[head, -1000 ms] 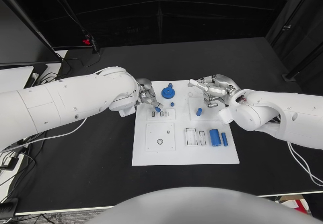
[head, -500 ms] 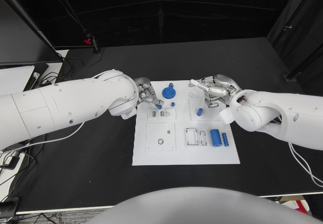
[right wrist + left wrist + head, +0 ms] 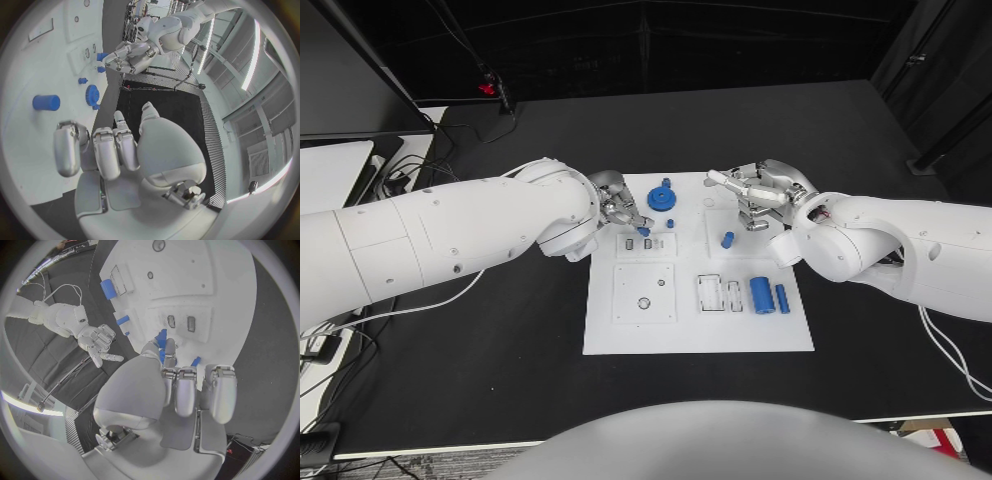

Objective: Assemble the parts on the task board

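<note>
The task board [image 3: 697, 335] is a white plate in the middle of the black table [image 3: 516, 390]. I count seven blue parts. Going from left to right: one lies on the board behind the left hand, and one small blue piece [image 3: 642, 231] is pinched in the fingertips of the left hand [image 3: 617, 208], just above two little slots [image 3: 646, 243] in the board's upper left. Next come a round blue gear [image 3: 661, 200] and a small blue peg [image 3: 671, 223], both near the far edge of the board. Then one short blue peg [image 3: 727, 239] stands near the middle. Then a fat blue roll [image 3: 760, 295] and a thin blue stick [image 3: 782, 298] lie side by side at the board's right. There are two arms and two hands. The right hand [image 3: 759, 195] hangs over the far right corner of the board with its fingers apart and nothing in it. Since a second ago the left arm has swung further in, and the left hand has eased a little toward the slots, still pinching the same blue piece. The right hand has stayed where it was, and the five blue parts clear of the left hand have not moved.
</note>
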Robot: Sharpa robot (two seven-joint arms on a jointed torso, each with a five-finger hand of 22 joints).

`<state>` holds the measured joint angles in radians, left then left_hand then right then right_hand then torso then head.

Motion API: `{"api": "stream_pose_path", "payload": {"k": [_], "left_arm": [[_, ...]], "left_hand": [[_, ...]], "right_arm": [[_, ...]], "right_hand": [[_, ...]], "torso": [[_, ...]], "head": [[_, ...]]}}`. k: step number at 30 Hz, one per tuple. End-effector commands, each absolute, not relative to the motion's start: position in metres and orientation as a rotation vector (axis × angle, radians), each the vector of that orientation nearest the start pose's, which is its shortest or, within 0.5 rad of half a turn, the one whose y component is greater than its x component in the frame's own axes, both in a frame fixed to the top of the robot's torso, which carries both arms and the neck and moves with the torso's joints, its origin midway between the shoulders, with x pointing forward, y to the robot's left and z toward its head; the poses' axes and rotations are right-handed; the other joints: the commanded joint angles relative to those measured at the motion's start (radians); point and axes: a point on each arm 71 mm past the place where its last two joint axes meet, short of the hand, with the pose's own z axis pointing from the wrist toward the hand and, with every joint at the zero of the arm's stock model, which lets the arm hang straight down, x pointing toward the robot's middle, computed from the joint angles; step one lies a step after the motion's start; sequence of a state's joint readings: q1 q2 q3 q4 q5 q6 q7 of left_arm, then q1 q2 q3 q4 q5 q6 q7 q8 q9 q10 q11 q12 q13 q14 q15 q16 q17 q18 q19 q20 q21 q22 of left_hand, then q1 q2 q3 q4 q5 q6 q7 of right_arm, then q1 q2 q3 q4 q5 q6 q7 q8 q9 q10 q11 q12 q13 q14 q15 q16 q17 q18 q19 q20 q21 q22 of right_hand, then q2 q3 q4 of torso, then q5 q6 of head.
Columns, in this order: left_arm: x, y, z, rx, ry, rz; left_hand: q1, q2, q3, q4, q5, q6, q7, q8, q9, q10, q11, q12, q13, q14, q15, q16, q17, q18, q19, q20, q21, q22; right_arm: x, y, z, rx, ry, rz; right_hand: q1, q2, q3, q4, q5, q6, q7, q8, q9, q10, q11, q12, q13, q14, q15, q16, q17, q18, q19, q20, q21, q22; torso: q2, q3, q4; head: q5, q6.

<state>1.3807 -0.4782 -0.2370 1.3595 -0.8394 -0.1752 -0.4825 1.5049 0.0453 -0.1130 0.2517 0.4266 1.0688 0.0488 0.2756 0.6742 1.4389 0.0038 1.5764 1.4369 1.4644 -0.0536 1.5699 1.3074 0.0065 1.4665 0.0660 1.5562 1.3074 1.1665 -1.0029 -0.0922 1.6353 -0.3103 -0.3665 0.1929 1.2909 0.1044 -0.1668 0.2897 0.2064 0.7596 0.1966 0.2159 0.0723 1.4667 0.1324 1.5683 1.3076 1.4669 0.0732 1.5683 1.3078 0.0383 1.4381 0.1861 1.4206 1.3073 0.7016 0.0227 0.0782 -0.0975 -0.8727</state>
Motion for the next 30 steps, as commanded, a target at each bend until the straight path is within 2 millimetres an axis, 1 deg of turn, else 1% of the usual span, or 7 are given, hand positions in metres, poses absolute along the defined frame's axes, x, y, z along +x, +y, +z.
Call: {"api": "stream_pose_path", "payload": {"k": [1,8,11,15,22,25,30], "left_arm": [[0.5045,0.0846,-0.2021,-0.286,2.157,-0.614],[0.501,0.0847,-0.207,-0.253,2.139,-0.609],[0.4997,0.0842,-0.2079,-0.236,2.124,-0.61],[0.499,0.084,-0.2086,-0.219,2.11,-0.61],[0.4989,0.0843,-0.2093,-0.215,2.101,-0.61],[0.499,0.0842,-0.2096,-0.215,2.099,-0.61],[0.4988,0.084,-0.2108,-0.21,2.109,-0.607]], "left_hand": [[0.072,0.06,0.029,-0.025,0.007,0.011,-0.009,0.001,0.009,0.132,-0.021,-0.006,0.134,0.106,-0.004,0.001,0.263,0.0,0.083,-0.004,-0.005,0.254],[0.075,0.059,0.033,-0.023,0.009,0.01,-0.009,0.001,0.009,0.132,-0.021,-0.006,0.134,0.106,-0.004,0.001,0.263,0.001,0.082,-0.004,-0.006,0.254],[0.076,0.058,0.035,-0.021,0.011,0.009,-0.009,0.001,0.01,0.132,-0.021,-0.006,0.134,0.106,-0.003,0.001,0.263,0.001,0.081,-0.004,-0.007,0.253],[0.077,0.057,0.037,-0.021,0.011,0.009,-0.009,0.0,0.01,0.132,-0.021,-0.006,0.134,0.106,-0.003,0.001,0.263,0.001,0.081,-0.004,-0.007,0.254],[0.077,0.057,0.037,-0.021,0.011,0.009,-0.009,0.0,0.01,0.132,-0.021,-0.006,0.134,0.106,-0.003,0.001,0.263,0.001,0.081,-0.004,-0.007,0.254],[0.079,0.056,0.039,-0.02,0.013,0.008,-0.009,0.0,0.011,0.132,-0.021,-0.006,0.134,0.106,-0.003,0.001,0.263,0.001,0.081,-0.004,-0.007,0.254],[0.08,0.056,0.04,-0.019,0.013,0.008,-0.008,0.0,0.011,0.132,-0.021,-0.006,0.134,0.106,-0.003,0.001,0.263,0.001,0.08,-0.004,-0.008,0.253]], "right_arm": [[0.4509,-0.2527,-0.2091,0.95,1.662,1.235],[0.4509,-0.253,-0.2091,0.95,1.662,1.236],[0.451,-0.2531,-0.2092,0.95,1.662,1.236],[0.4511,-0.2531,-0.2093,0.949,1.662,1.236],[0.4512,-0.2533,-0.2095,0.95,1.662,1.236],[0.4511,-0.2533,-0.2095,0.95,1.663,1.236],[0.4511,-0.2532,-0.2096,0.95,1.663,1.236]], "right_hand": [[0.002,0.009,-0.006,0.0,-0.001,-0.006,0.018,0.007,0.001,0.104,0.008,0.003,0.263,0.104,0.006,0.002,0.263,0.01,-0.006,0.001,-0.003,0.193],[0.002,0.009,-0.006,0.0,-0.001,-0.006,0.018,0.007,0.001,0.104,0.008,0.003,0.263,0.104,0.006,0.002,0.263,0.01,-0.006,0.001,-0.003,0.193],[0.002,0.009,-0.006,0.0,-0.001,-0.006,0.018,0.007,0.001,0.104,0.008,0.003,0.263,0.104,0.006,0.002,0.263,0.01,-0.006,0.001,-0.003,0.193],[0.002,0.009,-0.006,0.0,-0.001,-0.006,0.018,0.007,0.001,0.104,0.008,0.003,0.263,0.104,0.006,0.002,0.263,0.01,-0.006,0.001,-0.003,0.193],[0.002,0.009,-0.006,0.0,-0.001,-0.006,0.018,0.007,0.001,0.104,0.008,0.003,0.263,0.104,0.006,0.002,0.263,0.01,-0.006,0.001,-0.003,0.193],[0.002,0.009,-0.006,0.0,-0.001,-0.006,0.018,0.007,0.001,0.104,0.008,0.003,0.263,0.104,0.006,0.002,0.263,0.01,-0.006,0.001,-0.003,0.193],[0.002,0.009,-0.006,0.0,-0.001,-0.006,0.018,0.007,0.001,0.104,0.008,0.003,0.263,0.104,0.006,0.002,0.263,0.01,-0.006,0.001,-0.003,0.193]], "torso": [[0.0,0.0001,0.0016],[0.0,-0.0004,0.0009],[0.0,-0.0001,0.002],[0.0,0.0002,0.0012],[0.0,-0.0008,0.0004],[0.0,0.0,0.0004],[0.0,0.0001,0.0009]], "head": [[-0.002,0.0],[0.0,0.0],[0.0,0.0],[0.002,0.0],[0.002,0.0],[0.002,0.0],[0.002,0.0]]}}
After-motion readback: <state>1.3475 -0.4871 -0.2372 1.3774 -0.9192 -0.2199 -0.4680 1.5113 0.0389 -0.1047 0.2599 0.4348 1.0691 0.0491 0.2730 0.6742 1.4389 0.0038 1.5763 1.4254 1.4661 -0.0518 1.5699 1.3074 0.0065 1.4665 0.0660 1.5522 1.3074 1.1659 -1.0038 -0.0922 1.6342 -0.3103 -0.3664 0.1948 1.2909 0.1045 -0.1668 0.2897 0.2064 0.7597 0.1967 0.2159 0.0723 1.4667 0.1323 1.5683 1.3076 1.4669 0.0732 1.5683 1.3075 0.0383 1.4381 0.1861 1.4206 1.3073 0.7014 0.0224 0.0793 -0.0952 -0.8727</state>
